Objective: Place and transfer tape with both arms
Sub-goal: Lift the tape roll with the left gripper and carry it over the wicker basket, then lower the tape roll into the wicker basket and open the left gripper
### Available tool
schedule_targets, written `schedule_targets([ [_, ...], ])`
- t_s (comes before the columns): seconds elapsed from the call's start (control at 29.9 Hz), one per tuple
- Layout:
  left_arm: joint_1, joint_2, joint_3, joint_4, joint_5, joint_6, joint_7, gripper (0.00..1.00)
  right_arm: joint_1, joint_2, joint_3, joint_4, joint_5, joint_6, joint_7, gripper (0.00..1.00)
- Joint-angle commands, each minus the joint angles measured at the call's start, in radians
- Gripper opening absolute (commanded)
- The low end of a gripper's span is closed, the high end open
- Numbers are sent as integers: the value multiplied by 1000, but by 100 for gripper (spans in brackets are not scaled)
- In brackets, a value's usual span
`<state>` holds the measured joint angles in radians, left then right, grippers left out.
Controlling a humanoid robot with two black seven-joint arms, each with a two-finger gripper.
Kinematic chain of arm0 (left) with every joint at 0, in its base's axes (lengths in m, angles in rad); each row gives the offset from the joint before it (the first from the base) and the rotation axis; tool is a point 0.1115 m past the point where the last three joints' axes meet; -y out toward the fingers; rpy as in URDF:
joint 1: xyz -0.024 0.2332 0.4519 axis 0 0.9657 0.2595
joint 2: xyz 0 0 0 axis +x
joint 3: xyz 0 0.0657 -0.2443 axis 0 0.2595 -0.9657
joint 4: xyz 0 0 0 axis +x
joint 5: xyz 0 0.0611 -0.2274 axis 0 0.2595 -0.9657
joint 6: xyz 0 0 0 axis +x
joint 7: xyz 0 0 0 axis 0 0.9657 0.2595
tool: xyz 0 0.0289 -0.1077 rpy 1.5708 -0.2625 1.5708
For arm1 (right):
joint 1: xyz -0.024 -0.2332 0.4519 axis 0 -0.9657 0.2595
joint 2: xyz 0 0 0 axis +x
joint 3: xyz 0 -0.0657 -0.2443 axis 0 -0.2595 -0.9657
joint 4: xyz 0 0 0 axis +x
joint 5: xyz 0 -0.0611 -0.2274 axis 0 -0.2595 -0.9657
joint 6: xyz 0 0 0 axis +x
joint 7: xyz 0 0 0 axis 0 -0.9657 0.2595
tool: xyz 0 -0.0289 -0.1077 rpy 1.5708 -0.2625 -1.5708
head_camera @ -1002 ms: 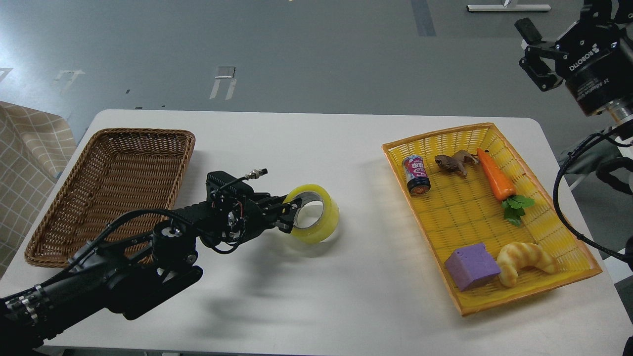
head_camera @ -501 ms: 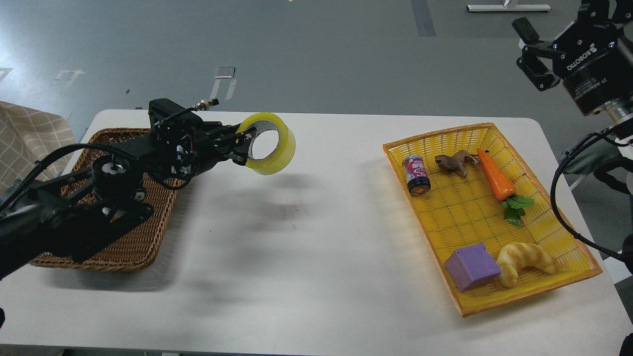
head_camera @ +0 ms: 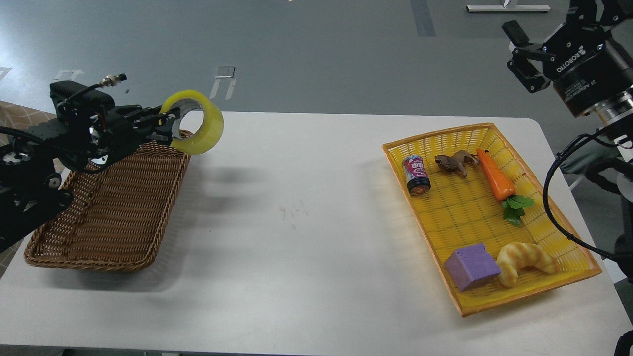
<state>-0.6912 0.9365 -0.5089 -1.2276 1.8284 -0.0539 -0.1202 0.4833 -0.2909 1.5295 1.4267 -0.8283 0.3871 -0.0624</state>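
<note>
The tape [head_camera: 200, 129] is a yellowish translucent roll with a grey core, held in the air over the far right corner of the brown wicker basket [head_camera: 111, 207]. My left gripper [head_camera: 170, 124] is shut on the roll's near wall, one finger inside the core. My right gripper [head_camera: 519, 59] is open and empty, raised high beyond the table's far right corner, above the yellow tray [head_camera: 474, 306].
The yellow tray holds a small can [head_camera: 417, 174], a brown toy animal [head_camera: 452, 162], a carrot [head_camera: 495, 174], a purple cube [head_camera: 472, 266] and a croissant [head_camera: 524, 261]. A checked cloth [head_camera: 20, 116] lies at the far left edge.
My left gripper lifted the tape off the table's middle and carried it up and left to above the wicker basket's corner. My right gripper drifted slightly left.
</note>
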Motion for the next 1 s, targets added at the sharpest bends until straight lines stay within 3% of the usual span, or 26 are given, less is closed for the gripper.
schedule_targets([
  [0.0, 39, 57, 1, -1, -11, 19, -36, 0, 0, 4, 0, 1, 0, 1, 0, 100],
  [0.13, 84, 113, 0, -7, -17, 19, -76, 0, 0, 6, 0, 1, 0, 1, 0, 100],
  [0.3, 122, 146, 0, -1, -34, 19, -94, 0, -3, 22, 0, 0, 0, -1, 0, 100],
  [0.5, 199, 165, 3, 4, -32, 19, -153, 0, -8, 22, 0, 3, 0, -2, 0, 100],
  [0.74, 206, 170, 4, 79, -23, 19, -237, 0, -9, 22, 0, 1, 0, -4, 0, 100],
  [0.97, 213, 154, 4, 140, -24, 19, -248, 0, -11, 24, 1, 8, 0, -7, 0, 100],
])
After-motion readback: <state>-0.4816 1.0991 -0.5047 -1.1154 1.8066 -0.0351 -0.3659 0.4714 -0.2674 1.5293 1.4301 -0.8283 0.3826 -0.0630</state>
